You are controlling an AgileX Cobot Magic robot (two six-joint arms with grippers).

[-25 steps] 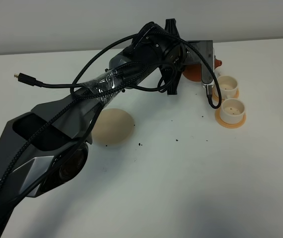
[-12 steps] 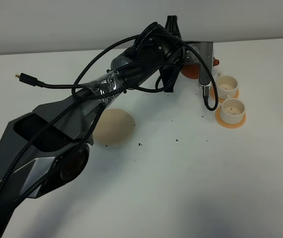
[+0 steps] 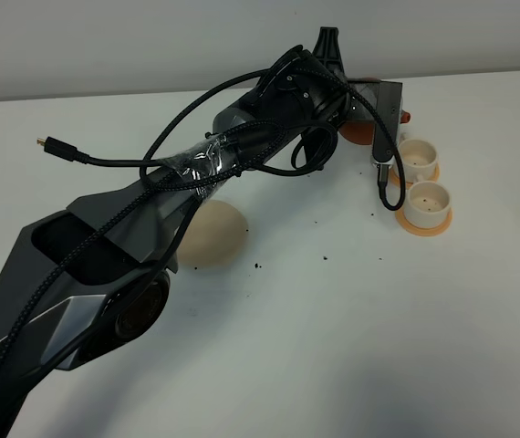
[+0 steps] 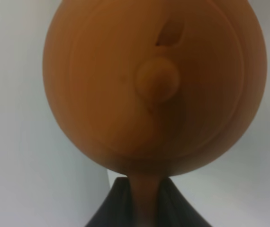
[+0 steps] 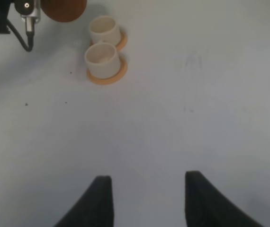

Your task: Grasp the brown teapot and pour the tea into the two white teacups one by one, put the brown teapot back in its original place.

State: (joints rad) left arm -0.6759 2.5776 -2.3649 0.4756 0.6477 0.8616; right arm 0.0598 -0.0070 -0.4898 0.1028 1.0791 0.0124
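teapot: the brown teapot [image 3: 355, 133] is right of centre at the top of the exterior high view. It is mostly hidden behind the left arm's grey camera bracket [image 3: 385, 108], so only a slice of body and the spout tip show.
teapot close-up: in the left wrist view the pot [image 4: 154, 85] fills nearly the whole picture. It is blurred, with the lid knob facing the camera.
teapot vs pincer: the handle runs straight into the left gripper [image 4: 142, 198], with a dark jaw on each side of it, touching.
left pincer state: narrow, clamped on the teapot handle.
teapot vs cups: the spout tip sits just up-left of the far teacup [image 3: 417, 157]. Cannot tell if it touches the rim, or if anything is pouring.
cups: the near teacup [image 3: 427, 202] is directly below the far one at mid-right of the frame. Both are white and upright, each on an orange saucer [image 3: 423, 227], and the saucers are close together.
cups, right wrist view: the far teacup [image 5: 104, 29] and near teacup [image 5: 102, 57] stand just beside the teapot [image 5: 64, 7].
coaster: the cream round coaster [image 3: 211, 235] is left of centre, partly under the left arm and well apart from the teapot.
right pincer state: the right gripper [image 5: 147, 201] is wide with nothing between the fingers. It is over bare table, well apart from the cups.
table: the white table [image 3: 351, 347] has a few dark specks [image 3: 258, 266] near the middle.
cable: a black cable [image 3: 105, 160] loops off the left arm, its loose plug at upper left.
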